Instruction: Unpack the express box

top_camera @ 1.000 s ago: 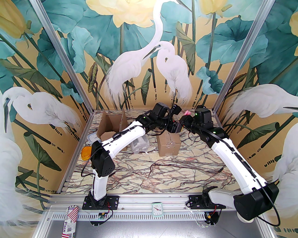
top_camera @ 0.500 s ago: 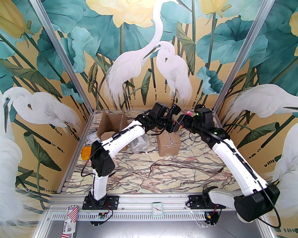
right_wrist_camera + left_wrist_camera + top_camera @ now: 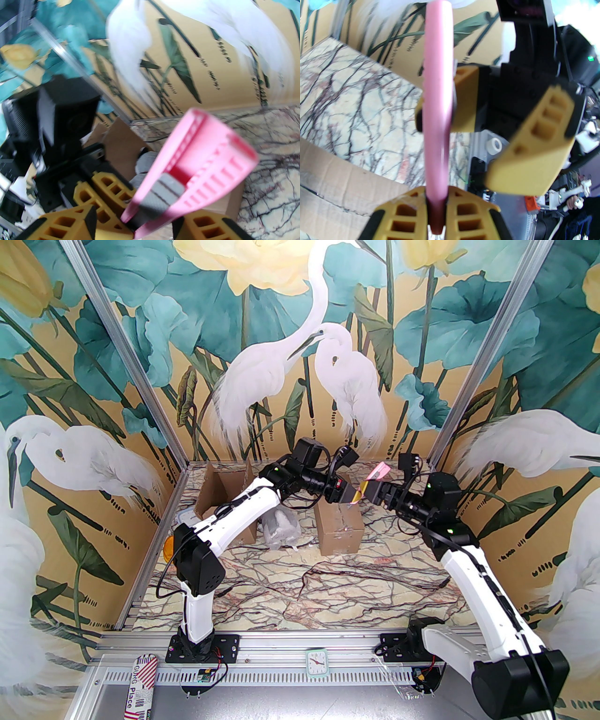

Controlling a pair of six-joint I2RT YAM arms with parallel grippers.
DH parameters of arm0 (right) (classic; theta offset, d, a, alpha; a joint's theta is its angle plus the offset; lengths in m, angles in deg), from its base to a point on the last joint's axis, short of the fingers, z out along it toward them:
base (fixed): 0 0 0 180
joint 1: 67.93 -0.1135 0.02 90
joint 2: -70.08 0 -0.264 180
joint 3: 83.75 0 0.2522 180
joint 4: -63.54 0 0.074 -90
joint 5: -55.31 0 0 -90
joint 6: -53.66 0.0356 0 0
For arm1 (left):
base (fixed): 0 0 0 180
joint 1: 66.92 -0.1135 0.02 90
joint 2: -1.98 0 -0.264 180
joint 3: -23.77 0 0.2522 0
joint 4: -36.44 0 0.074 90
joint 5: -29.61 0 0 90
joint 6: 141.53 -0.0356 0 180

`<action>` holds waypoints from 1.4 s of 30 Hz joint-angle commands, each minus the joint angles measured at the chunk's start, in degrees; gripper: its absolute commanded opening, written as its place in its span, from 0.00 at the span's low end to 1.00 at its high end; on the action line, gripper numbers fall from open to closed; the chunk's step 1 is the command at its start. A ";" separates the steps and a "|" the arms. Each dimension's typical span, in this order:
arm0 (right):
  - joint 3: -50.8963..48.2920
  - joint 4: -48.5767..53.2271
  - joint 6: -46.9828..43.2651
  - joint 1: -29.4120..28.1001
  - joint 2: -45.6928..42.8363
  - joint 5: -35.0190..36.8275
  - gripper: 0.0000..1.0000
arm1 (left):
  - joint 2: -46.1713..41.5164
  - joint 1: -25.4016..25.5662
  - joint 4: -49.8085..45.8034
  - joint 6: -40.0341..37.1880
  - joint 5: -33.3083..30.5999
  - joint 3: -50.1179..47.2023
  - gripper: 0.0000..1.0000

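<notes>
The express box [image 3: 340, 530], a closed brown carton, stands on the marble table [image 3: 328, 587] under both grippers. Above it, a pink box cutter [image 3: 378, 470] points up and back. My left gripper [image 3: 437, 199] is shut on the cutter's lower end [image 3: 437, 93]. My right gripper [image 3: 133, 225] faces it from the right. Its jaws stand wide open, with the cutter [image 3: 206, 159] lying loosely between its fingers [image 3: 530, 150]. In the top view the left gripper [image 3: 355, 494] and the right gripper [image 3: 372, 490] almost touch.
An opened carton [image 3: 225, 493] with raised flaps stands at the back left. Beside it lies a grey plastic-wrapped bundle [image 3: 280, 528]. An orange lid [image 3: 168, 549] and a clear container [image 3: 185, 519] sit by the left wall.
The right gripper opened its jaws off the cutter and its arm swung back to the right. The left gripper closed on the cutter and now holds it above the box.
</notes>
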 commanded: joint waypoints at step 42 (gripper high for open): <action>-3.82 -6.47 -9.41 1.65 -1.97 -1.55 0.00 | -10.18 -4.37 2.69 -2.63 -4.61 -10.74 0.95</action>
